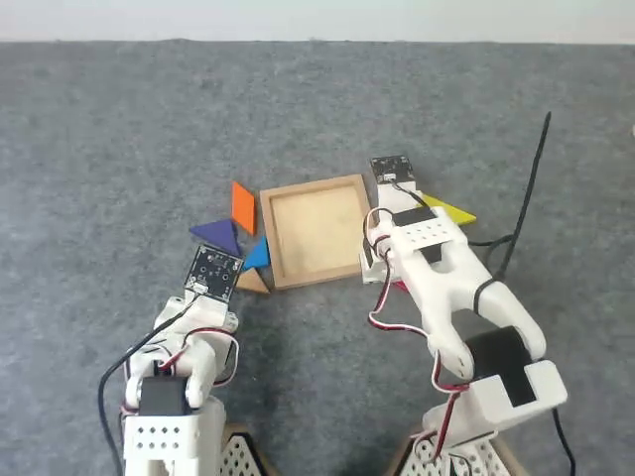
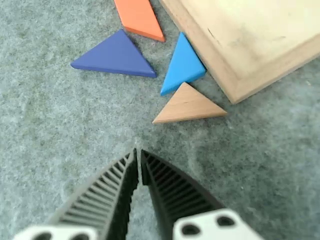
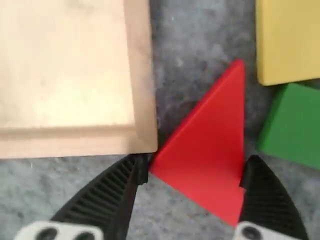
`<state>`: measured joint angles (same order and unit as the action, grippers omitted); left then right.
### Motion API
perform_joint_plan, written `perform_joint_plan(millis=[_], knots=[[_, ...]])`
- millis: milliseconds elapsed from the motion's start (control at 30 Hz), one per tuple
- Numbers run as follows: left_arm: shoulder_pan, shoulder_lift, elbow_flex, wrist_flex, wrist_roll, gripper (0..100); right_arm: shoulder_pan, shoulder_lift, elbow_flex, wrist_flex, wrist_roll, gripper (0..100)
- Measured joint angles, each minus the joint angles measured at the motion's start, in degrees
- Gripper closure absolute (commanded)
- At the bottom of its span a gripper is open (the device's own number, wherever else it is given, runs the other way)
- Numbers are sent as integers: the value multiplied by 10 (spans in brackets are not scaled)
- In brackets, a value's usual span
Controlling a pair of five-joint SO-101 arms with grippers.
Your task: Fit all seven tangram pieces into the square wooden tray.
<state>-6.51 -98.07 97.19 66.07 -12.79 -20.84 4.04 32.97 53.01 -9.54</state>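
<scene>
The square wooden tray [image 1: 281, 238] lies mid-table with nothing in it. At its left lie an orange parallelogram [image 2: 139, 19], a dark blue triangle [image 2: 116, 56], a light blue triangle [image 2: 182, 65] and a tan triangle [image 2: 190, 106]. My left gripper [image 2: 138, 155] is shut just short of the tan triangle, holding nothing. At the tray's right side, my right gripper [image 3: 195, 172] is open, with one finger on each side of a red triangle [image 3: 210, 150] that lies flat on the mat. Beyond it are a yellow piece [image 3: 287, 40] and a green piece [image 3: 292, 125].
Grey felt covers the whole table. The right arm [image 1: 427, 248] hangs over the tray's right edge [image 3: 140, 75] and hides the red and green pieces from above. A black cable [image 1: 526, 198] runs past the yellow piece [image 1: 451, 211].
</scene>
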Motion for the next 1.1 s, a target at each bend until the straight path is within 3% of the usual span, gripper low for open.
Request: perform_joint_plan(millis=[167, 333, 733, 1100], knots=[[0, 0, 0, 0, 0, 987, 0, 0, 0, 0, 0, 708], [0, 0, 0, 0, 0, 987, 25, 0, 3, 0, 18, 818], [0, 0, 0, 0, 0, 987, 46, -4, 2, 37, 62, 812], [0, 0, 0, 0, 0, 987, 46, -111, -47, 117, 84, 812]])
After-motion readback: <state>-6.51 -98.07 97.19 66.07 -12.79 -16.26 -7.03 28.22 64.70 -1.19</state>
